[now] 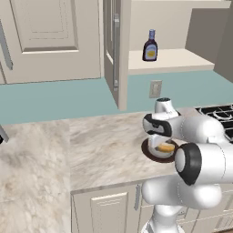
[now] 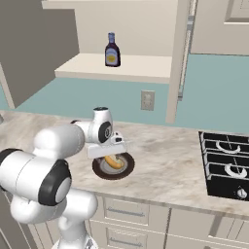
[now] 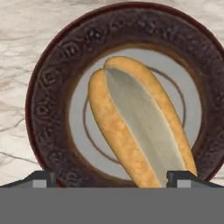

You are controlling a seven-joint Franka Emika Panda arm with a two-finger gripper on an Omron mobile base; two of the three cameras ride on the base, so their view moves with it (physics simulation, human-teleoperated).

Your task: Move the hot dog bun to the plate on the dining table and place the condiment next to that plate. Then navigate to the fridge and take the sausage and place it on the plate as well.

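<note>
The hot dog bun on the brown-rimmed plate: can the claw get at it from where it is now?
Probably yes. The claw is open right above the hot dog bun, which lies uncovered on the brown-rimmed plate with a fingertip at each side of its near end. Nothing stands between them.

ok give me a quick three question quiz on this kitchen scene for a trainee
1. True or false: the golden-tan split hot dog bun lies on the small round plate with the dark brown rim.
2. Where does the dark brown condiment bottle with the pale yellow label stand? A) on the black stovetop B) on the beige shelf above the marbled counter C) on the plate
3. Fill in: the end effector hangs over the bun with its jaws ____.

Key: 1 true; 2 B; 3 open
</note>
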